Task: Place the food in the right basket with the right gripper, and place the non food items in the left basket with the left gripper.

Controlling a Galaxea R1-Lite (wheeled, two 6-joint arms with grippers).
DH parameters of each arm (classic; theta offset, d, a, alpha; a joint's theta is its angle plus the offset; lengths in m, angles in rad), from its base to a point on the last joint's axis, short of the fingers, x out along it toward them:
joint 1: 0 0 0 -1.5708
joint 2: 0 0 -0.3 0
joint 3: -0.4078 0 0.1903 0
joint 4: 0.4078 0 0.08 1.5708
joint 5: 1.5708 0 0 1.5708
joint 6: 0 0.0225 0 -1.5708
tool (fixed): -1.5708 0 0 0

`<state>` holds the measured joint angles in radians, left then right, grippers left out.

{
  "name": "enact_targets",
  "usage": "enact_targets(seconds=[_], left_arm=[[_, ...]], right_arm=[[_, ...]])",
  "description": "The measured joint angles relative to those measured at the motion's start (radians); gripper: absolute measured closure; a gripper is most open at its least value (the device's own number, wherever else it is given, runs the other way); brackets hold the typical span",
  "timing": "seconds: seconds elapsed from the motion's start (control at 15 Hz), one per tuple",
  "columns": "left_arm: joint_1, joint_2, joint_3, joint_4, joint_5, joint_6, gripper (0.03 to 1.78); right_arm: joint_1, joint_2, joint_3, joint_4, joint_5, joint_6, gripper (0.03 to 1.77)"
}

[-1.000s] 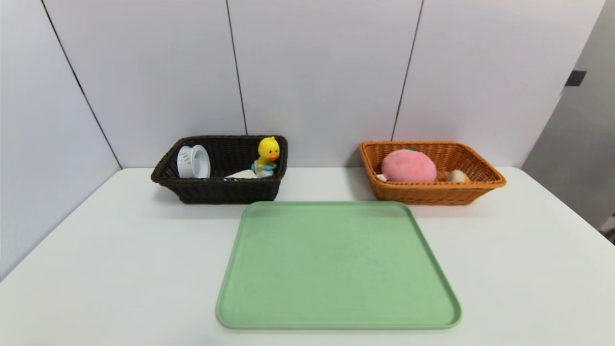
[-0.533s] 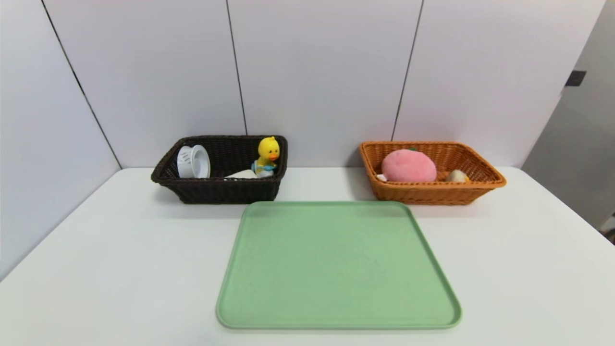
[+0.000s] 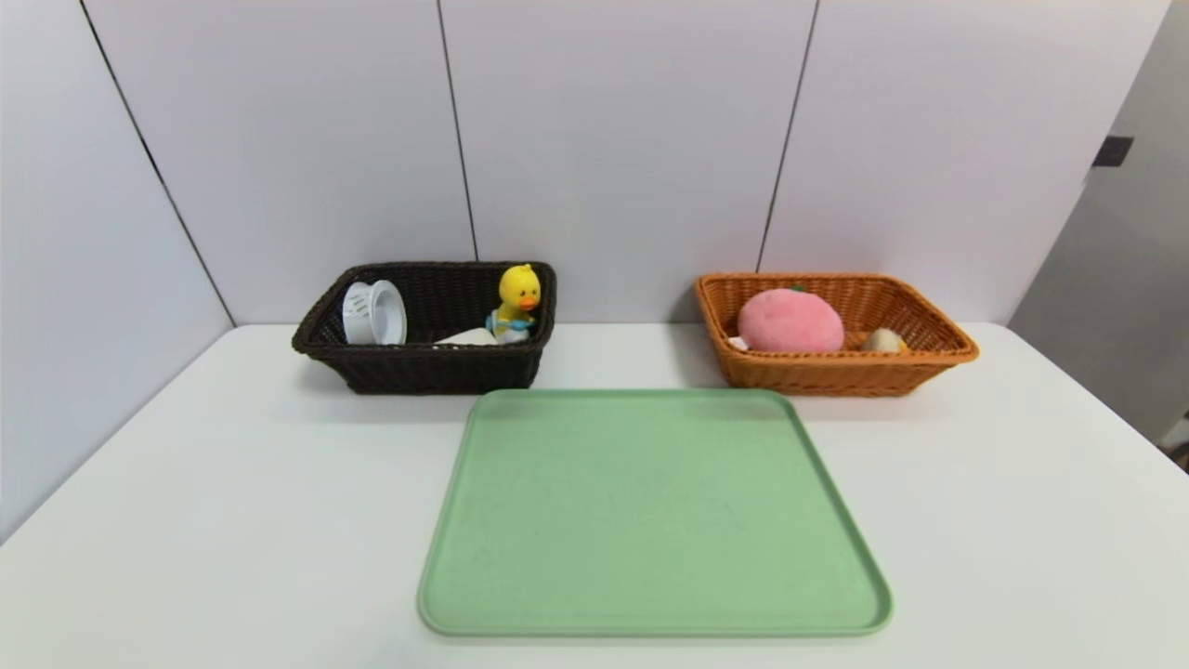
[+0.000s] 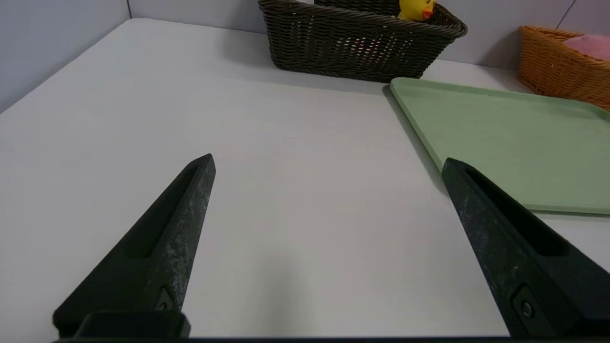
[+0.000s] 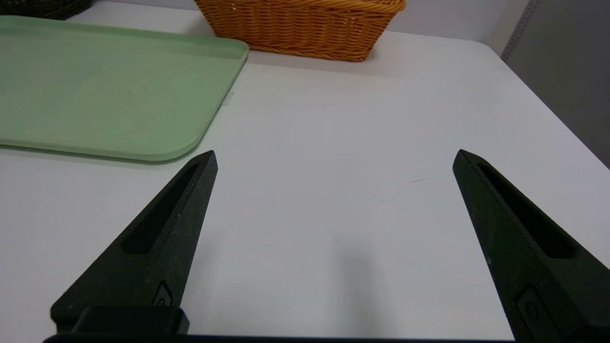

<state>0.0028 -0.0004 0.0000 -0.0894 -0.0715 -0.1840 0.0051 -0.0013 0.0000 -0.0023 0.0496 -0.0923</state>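
Note:
The dark brown basket (image 3: 423, 372) at the back left holds a yellow toy duck (image 3: 516, 295), a white ribbed cup (image 3: 373, 313) and a white item (image 3: 469, 337). In the orange basket (image 3: 836, 373) at the back right lie a pink plush peach (image 3: 790, 321) and a small beige food item (image 3: 883, 341). The green tray (image 3: 650, 511) between them carries nothing. My left gripper (image 4: 326, 162) hangs open over bare table left of the tray (image 4: 500, 138). My right gripper (image 5: 333, 157) is open above the table right of the tray (image 5: 95, 90). Neither arm shows in the head view.
The white table (image 3: 232, 502) meets grey wall panels behind both baskets. Its right edge (image 5: 562, 119) runs near the right gripper. The dark basket (image 4: 357, 45) and orange basket (image 5: 305, 28) stand far ahead of the grippers.

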Motion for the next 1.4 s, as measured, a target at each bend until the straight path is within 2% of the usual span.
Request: enact_targets(seconds=[0.13, 0.27, 0.47, 0.6, 1.07, 1.4], left_arm=[[0.000, 0.000, 0.000, 0.000, 0.000, 0.002, 0.12], [0.000, 0.000, 0.000, 0.000, 0.002, 0.044, 0.12], [0.000, 0.000, 0.000, 0.010, 0.032, 0.201, 0.12], [0.000, 0.000, 0.000, 0.054, 0.049, 0.298, 0.12], [0.000, 0.000, 0.000, 0.054, 0.059, 0.184, 0.12], [0.000, 0.000, 0.000, 0.053, 0.060, 0.177, 0.12]], right_arm=[[0.000, 0.000, 0.000, 0.000, 0.000, 0.000, 0.09], [0.000, 0.000, 0.000, 0.000, 0.000, 0.000, 0.09], [0.000, 0.000, 0.000, -0.001, 0.000, 0.000, 0.09], [0.000, 0.000, 0.000, 0.000, 0.000, 0.000, 0.09], [0.000, 0.000, 0.000, 0.000, 0.000, 0.000, 0.09], [0.000, 0.000, 0.000, 0.000, 0.000, 0.000, 0.09]])
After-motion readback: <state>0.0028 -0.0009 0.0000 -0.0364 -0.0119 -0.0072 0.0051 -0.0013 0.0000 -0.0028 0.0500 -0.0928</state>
